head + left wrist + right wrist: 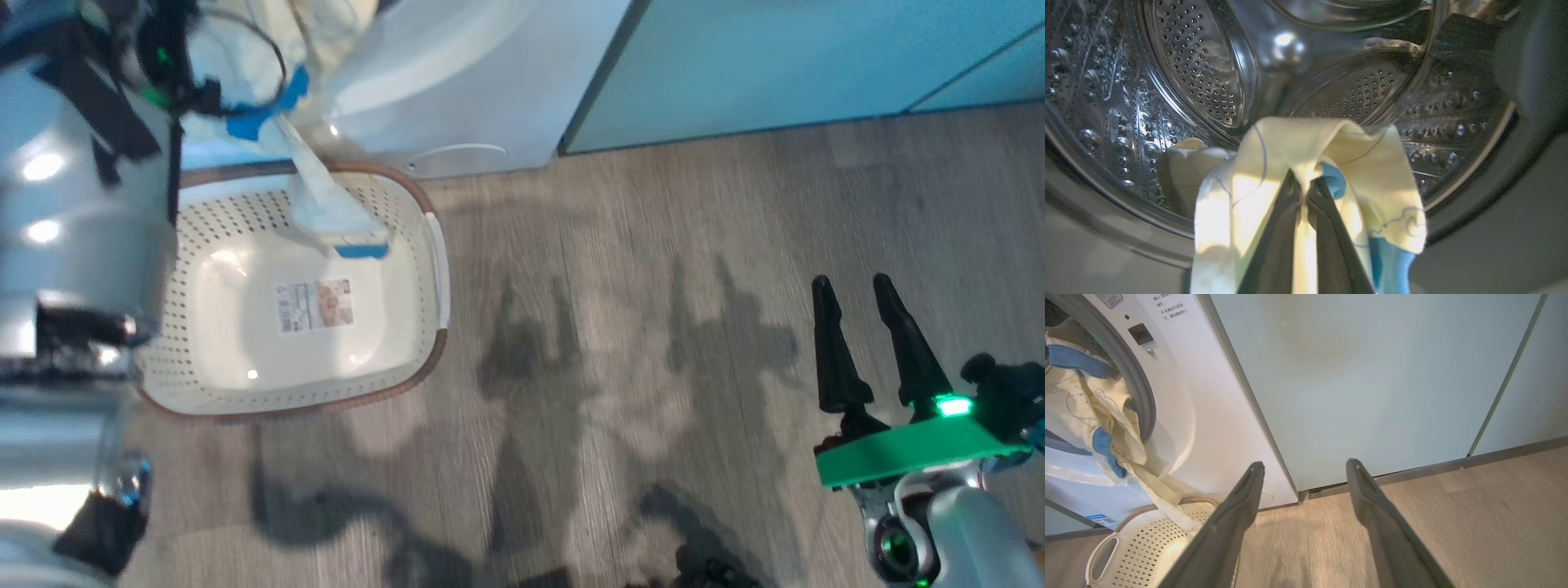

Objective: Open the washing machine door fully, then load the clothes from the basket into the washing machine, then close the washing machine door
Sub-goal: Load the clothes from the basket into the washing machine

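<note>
Pale teal cabinet doors (pixel 775 65) stand above a shadow-streaked wood-grain floor (pixel 653 245).

Washing machine (pixel 1208 416): on the floor (pixel 653 245), directly left of the cabinets (pixel 775 57), side against side.
Basket (pixel 237 269): on the floor, just before the washing machine, below its opening.
Clothes (pixel 1298 139): hanging out of the drum (pixel 1200 69) mouth, lower end reaching into the basket.
Left gripper (pixel 1306 188): at the drum mouth, clothes between and over its jaws.
Right gripper (pixel 851 280): above the floor, well right of the basket, before the cabinets.
</note>
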